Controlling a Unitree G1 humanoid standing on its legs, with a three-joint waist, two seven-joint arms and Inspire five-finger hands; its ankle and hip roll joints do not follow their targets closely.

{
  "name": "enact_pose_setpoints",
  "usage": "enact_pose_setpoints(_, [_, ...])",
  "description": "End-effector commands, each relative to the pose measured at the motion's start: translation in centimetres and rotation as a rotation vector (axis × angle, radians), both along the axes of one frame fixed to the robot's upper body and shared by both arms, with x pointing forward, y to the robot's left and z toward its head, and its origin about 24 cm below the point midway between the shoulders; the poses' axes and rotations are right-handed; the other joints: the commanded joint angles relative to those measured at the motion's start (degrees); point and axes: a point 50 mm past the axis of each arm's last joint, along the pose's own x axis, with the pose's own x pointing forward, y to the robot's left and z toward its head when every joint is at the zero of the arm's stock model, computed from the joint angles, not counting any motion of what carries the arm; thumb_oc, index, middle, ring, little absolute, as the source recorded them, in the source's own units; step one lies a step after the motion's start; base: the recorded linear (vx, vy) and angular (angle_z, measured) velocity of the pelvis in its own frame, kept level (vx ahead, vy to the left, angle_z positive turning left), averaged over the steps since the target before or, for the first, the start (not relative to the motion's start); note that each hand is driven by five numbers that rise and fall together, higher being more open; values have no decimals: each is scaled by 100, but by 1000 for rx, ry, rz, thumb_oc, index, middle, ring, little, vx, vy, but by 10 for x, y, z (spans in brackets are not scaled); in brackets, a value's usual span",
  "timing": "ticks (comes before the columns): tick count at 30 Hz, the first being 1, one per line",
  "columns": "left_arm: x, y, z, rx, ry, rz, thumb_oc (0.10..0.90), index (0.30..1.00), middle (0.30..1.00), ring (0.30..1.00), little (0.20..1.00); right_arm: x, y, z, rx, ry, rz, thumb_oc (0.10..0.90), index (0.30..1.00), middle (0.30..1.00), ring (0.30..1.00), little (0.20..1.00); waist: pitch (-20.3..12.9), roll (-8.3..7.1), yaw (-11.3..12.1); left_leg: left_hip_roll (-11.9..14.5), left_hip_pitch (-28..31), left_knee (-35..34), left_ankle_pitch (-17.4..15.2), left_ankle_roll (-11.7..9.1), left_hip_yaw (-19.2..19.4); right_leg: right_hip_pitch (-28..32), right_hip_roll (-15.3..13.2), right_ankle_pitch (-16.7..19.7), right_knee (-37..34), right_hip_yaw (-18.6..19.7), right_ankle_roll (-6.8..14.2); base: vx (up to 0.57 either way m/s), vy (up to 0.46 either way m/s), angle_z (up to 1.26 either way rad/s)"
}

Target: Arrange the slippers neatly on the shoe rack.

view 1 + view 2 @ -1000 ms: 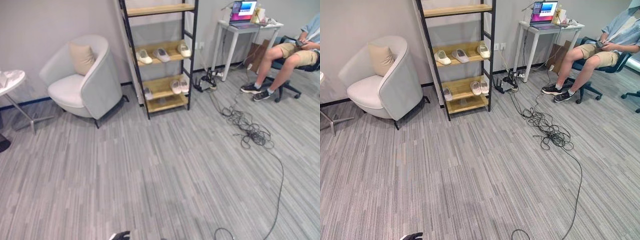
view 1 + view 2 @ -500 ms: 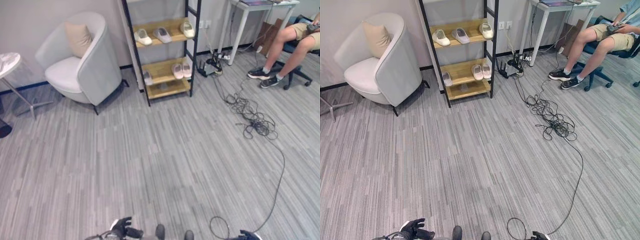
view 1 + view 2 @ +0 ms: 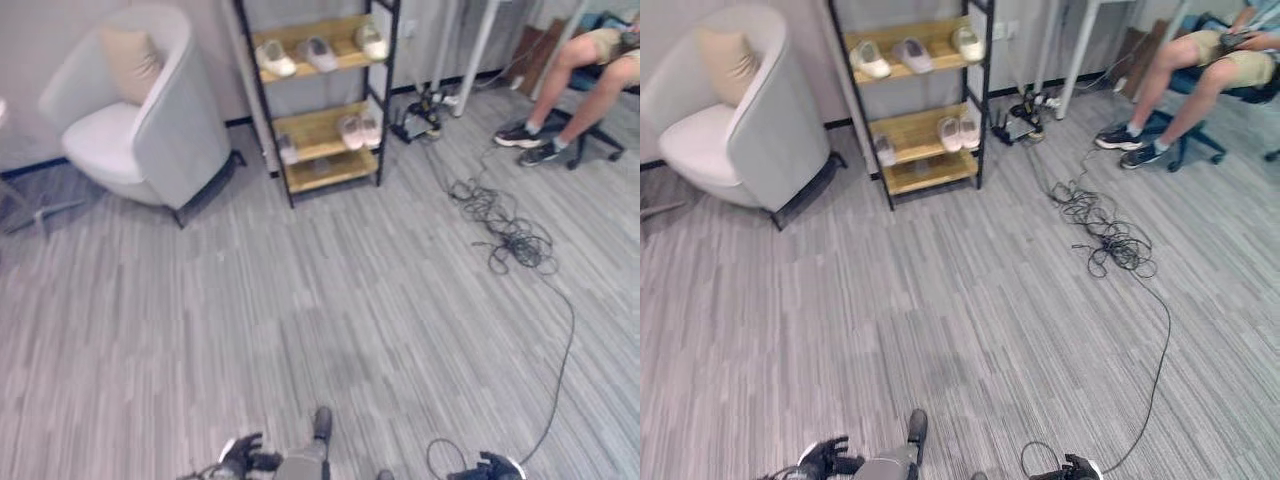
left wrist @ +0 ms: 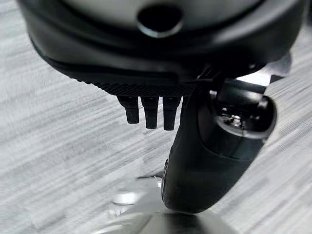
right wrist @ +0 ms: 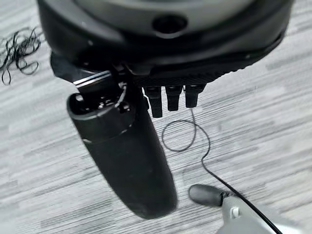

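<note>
The black-framed shoe rack [image 3: 315,125] with wooden shelves stands against the far wall. Three pale slippers sit on its upper shelf: one on the left [image 3: 274,57], one in the middle [image 3: 321,52], one on the right [image 3: 372,40]. On the shelf below, a pair [image 3: 358,130] lies side by side and a single slipper [image 3: 287,151] rests near the left post. My left hand [image 3: 241,457] and right hand [image 3: 491,467] hang low at the view's bottom edge, far from the rack. Both are open and hold nothing; the left thumb [image 4: 204,161] and right thumb [image 5: 126,156] hang over bare floor.
A light grey armchair [image 3: 150,130] with a beige cushion stands left of the rack. A tangle of black cables [image 3: 510,240] lies on the floor to the right. A seated person's legs [image 3: 560,110] show at the far right, beside a white table leg [image 3: 475,50].
The camera has tilted down and shifted, so the rack sits higher in the picture. Both hands have come into view at the bottom edge. The slippers have not moved.
</note>
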Motion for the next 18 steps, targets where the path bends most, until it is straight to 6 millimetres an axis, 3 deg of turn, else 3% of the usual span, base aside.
enact_pose_setpoints(1, [3,0,1,-14,-24,2,800,900,900,900,900,3,-15,7,-32,-49,-19,800,900,900,900,900,-339,-153,184,-124,-246,894,-826,-78,-151,-198,-89,323,1393,160,472,205,184,-19])
enact_pose_setpoints(4, [12,1,5,-13,-55,-1,800,900,900,900,900,12,-14,9,-27,-73,-7,800,900,900,900,900,-211,-16,74,-156,148,830,-1019,168,-209,-858,-177,1319,2815,157,658,148,149,-5])
enact_pose_setpoints(5, [12,1,5,-13,-55,-1,800,900,900,900,900,12,-14,9,-27,-73,-7,800,900,900,900,900,-210,-16,75,-156,148,831,-1020,168,-208,-859,-177,1318,2817,158,658,230,161,5])
enact_pose_setpoints(6, [17,2,6,-10,-70,-11,800,900,900,900,900,14,-13,9,-27,-85,-2,800,900,900,900,900,-139,200,3,-45,445,763,-1130,262,-333,-1248,-193,1395,3442,-62,607,271,149,11])
enact_pose_setpoints(7, [18,2,7,-10,-75,-13,800,900,900,900,900,15,-14,10,-28,-90,-2,800,900,900,900,900,-116,296,-41,14,615,706,-1177,275,-392,-1509,-206,1277,3586,-202,527,273,143,7])
enact_pose_setpoints(8, [18,2,7,-10,-74,-13,800,900,900,900,900,15,-14,10,-28,-90,-2,800,900,900,900,900,-100,276,-59,-13,631,711,-1191,274,-403,-1510,-236,1225,3646,-211,525,222,44,1])
enact_pose_setpoints(9, [18,1,7,-12,-75,-17,800,900,900,900,900,16,-14,10,-28,-96,1,800,900,900,900,900,-71,322,-132,5,836,637,-1273,263,-486,-1754,-273,1035,3531,-389,441,377,-38,16])
enact_pose_setpoints(10, [17,1,6,-12,-68,-26,800,900,900,900,900,18,-14,11,-26,-104,5,800,900,900,900,900,-35,334,-301,-12,1191,528,-1445,225,-631,-2066,-184,731,2990,-573,342,663,-135,13])
enact_pose_setpoints(12, [14,0,5,-9,-52,-33,800,900,900,900,900,19,-16,12,-24,-107,1,800,900,900,900,900,6,188,-582,-116,1675,378,-1710,96,-893,-2515,-199,1011,1517,-551,452,598,-182,30])
enact_pose_setpoints(16, [10,-2,3,-7,-35,-39,800,900,900,900,900,16,-17,11,-30,-93,-3,800,900,900,900,900,18,217,-756,33,2124,266,-1952,-44,-1121,-2619,-56,1267,830,-375,559,384,-136,44])
enact_pose_setpoints(17, [8,-2,2,-6,-24,-55,800,900,900,900,900,12,-17,10,-29,-81,-3,800,900,900,900,900,-29,190,-747,51,2168,308,-1992,-84,-1155,-2520,-83,1258,778,-363,539,494,-270,59])
enact_pose_setpoints(18, [2,-4,0,-8,2,-81,800,900,900,900,900,5,-17,8,-27,-59,6,800,900,900,900,900,-154,213,-765,224,2263,426,-1863,-271,-1131,-2352,4,1271,868,-393,367,461,-276,61])
